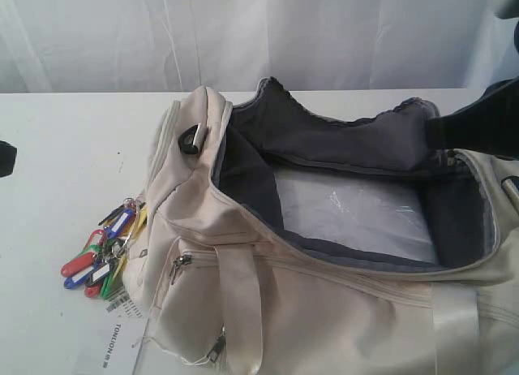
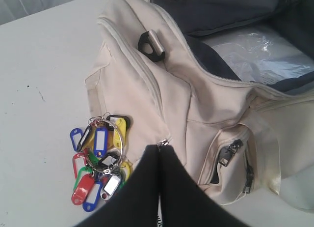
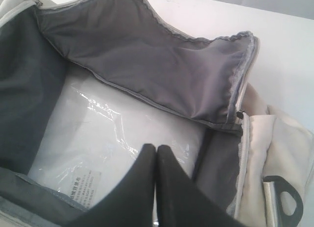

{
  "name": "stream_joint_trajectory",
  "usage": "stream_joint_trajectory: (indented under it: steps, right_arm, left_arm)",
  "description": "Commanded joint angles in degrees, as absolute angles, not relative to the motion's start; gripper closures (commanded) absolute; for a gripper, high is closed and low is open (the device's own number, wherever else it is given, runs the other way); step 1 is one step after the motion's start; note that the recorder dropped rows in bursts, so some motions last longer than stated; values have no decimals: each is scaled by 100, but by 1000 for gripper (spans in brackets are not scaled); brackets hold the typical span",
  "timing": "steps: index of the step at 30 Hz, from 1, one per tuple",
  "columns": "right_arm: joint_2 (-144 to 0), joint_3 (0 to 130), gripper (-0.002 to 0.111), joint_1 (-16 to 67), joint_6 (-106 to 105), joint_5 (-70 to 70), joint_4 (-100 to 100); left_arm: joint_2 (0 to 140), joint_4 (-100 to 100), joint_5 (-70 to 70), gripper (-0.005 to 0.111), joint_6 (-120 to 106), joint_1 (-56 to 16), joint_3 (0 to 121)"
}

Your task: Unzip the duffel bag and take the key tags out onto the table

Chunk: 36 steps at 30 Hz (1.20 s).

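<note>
Black left end effector (image 2: 158, 151) (closed) hangs near key tags (image 2: 100, 153); right end effector (image 3: 156, 149), closed, over duffel bag (image 3: 147, 65).

Mouth of the bag (image 1: 324, 310) is wide open, so there's a straight drop-in from above. Only a white item packed in clear plastic lies on the floor inside. The back flap (image 1: 340, 135) stands up and blocks the far side. The right hand (image 3: 156, 148), fingers together, hangs over the mouth's right end. Worktop (image 1: 57, 148) left of the bag is open, except for key tags (image 1: 101, 257) and a paper label (image 1: 113, 342) just beside the bag's left end.
</note>
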State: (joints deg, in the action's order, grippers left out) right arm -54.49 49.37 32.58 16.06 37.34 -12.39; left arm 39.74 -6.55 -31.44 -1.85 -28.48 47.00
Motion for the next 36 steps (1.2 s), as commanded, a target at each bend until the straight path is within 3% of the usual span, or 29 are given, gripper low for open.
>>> stream_joint_trajectory:
  steps: [1, 10, 21, 28, 36]
  right_arm:
    - [-5413, 4959, 108, 3261, 1544, 3696, -1224]
    - [-5413, 4959, 108, 3261, 1544, 3696, -1224]
    - [-5413, 4959, 108, 3261, 1544, 3699, -1234]
    - [-5413, 4959, 108, 3261, 1544, 3699, -1244]
    - [-5413, 4959, 108, 3261, 1544, 3709, -1244]
  left_arm:
    - [3941, -747, -3125, 107, -142, -2869, 4671]
    - [3895, -728, -3125, 107, -142, -2772, 4671]
    - [2431, -717, -3125, 107, -142, -634, 4671]
    - [1118, -717, -3125, 107, -150, -54, 4671]
    - [339, -717, -3125, 107, -150, -14, 4671]
